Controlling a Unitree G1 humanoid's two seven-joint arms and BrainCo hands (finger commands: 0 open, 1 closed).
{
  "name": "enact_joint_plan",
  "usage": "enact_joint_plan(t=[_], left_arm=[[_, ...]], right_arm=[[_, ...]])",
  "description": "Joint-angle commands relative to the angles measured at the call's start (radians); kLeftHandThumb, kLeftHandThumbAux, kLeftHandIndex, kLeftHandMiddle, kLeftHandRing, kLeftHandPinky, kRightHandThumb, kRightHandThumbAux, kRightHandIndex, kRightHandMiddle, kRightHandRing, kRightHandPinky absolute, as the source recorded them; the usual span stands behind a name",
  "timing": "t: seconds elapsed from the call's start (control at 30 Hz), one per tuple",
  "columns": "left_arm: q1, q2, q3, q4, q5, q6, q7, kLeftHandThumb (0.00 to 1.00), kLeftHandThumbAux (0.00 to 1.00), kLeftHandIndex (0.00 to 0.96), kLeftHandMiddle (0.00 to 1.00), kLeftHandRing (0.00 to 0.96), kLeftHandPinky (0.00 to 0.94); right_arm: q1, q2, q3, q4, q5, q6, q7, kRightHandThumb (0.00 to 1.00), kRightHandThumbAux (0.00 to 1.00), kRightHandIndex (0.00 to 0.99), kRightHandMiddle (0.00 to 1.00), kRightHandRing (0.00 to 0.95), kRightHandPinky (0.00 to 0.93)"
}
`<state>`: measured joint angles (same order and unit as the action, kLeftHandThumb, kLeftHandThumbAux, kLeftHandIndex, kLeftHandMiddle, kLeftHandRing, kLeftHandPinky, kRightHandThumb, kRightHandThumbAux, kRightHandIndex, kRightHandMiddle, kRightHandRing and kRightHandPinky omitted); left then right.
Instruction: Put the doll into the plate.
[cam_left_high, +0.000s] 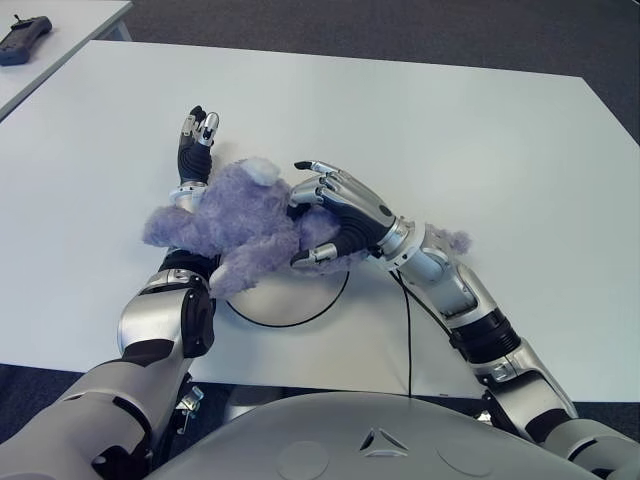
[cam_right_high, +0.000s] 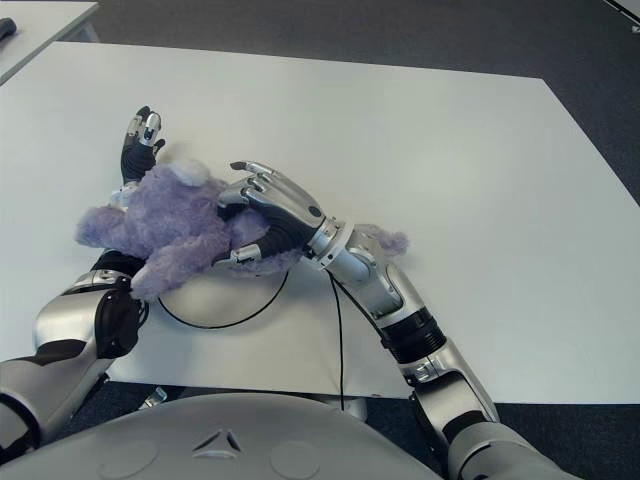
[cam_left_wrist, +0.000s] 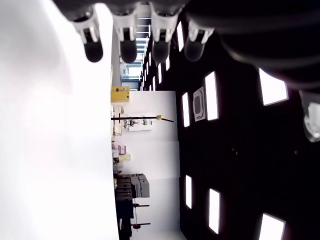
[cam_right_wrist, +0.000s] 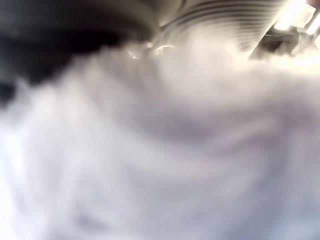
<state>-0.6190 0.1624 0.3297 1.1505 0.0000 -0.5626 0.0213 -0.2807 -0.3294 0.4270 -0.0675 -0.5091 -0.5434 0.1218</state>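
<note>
The right hand (cam_left_high: 335, 215) has its fingers (cam_left_high: 322, 186) spread over the purple doll (cam_left_high: 235, 225), which sits over the far rim of the white plate (cam_left_high: 290, 300) on the bench (cam_left_high: 480, 140). The left hand (cam_left_high: 195, 140) lies beyond the doll, fingers straight and holding nothing.

a lab or office: white tables (cam_left_high: 450, 150), grey carpet (cam_left_high: 400, 30), ceiling light panels (cam_left_wrist: 272, 87).
</note>
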Motion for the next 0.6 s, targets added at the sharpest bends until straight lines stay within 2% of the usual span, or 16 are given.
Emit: enact_joint_plan(t=[0.03, 0.6], left_arm=[[0.247, -0.128, -0.019, 0.170, 0.001, 0.017, -0.016, 0.000, 0.358, 0.023, 0.039, 0.001, 0.000], [0.247, -0.131, -0.027, 0.168, 0.009, 0.013, 0.002, 0.000, 0.351, 0.020, 0.039, 0.009, 0.000]], right_arm=[[-0.015, 0.009, -0.007, 0.046, -0.018, -0.017, -0.007, 0.094, 0.255, 0.000, 0.000, 0.000, 0.000], [-0.045, 0.020, -0.037, 0.089, -0.043, -0.073, -0.083, 0.070, 0.284, 0.000, 0.000, 0.000, 0.000]])
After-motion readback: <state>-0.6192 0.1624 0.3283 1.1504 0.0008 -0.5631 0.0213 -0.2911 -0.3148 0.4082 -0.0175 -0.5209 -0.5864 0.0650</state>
